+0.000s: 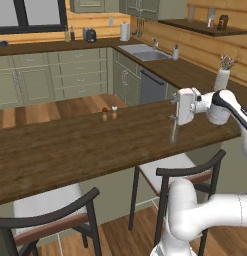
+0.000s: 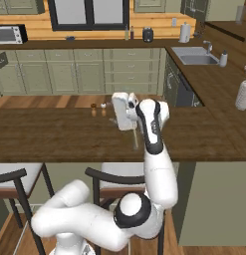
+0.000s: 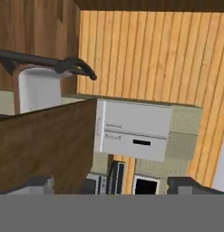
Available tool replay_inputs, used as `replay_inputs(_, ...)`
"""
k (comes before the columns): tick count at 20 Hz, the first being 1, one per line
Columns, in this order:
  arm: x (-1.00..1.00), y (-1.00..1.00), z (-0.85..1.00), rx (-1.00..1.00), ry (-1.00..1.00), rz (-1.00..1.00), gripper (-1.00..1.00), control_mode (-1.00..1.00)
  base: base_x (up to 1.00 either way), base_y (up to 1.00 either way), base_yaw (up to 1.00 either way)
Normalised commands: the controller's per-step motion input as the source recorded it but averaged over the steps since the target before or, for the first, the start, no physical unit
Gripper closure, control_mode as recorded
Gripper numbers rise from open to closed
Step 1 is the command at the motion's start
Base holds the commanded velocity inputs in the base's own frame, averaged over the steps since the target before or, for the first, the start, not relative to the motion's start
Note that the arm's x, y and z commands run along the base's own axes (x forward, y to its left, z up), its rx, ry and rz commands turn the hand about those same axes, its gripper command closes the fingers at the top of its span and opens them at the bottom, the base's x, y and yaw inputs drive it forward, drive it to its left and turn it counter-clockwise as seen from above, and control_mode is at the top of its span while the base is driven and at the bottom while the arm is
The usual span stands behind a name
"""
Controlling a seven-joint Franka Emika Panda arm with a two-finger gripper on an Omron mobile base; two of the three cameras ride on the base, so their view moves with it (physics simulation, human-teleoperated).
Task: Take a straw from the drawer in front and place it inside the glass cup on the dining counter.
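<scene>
Left base view: the claw [image 1: 173, 119] hangs spread wide above the dining worktop [image 1: 70, 150] — the straw [image 1: 174, 133] stands upright just under it, in the faint glass cup [image 1: 174, 135].

Right base view: straw right of the two shakers [image 2: 98, 109].

Hand view: worktop edge, chair beyond — no legible writing.

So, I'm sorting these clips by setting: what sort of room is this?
A home kitchen, rendered rather than real. A sink sits in the wooden worktop, sage-green cabinets line the walls, and a long dark wooden dining counter has black-framed chairs tucked under it.
</scene>
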Motion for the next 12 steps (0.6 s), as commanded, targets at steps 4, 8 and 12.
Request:
replay_inputs(4,-0.83,1.0,-0.09,-1.0,-0.07,0.0,-1.0,-1.0,0.0,0.0,0.0)
replay_inputs(8,-0.71,1.0,-0.07,-1.0,0.0,0.0,-1.0,-1.0,0.0,0.0,0.0)
replay_inputs(12,-0.83,1.0,-0.36,-1.0,-0.03,0.0,-1.0,-1.0,0.0,0.0,0.0)
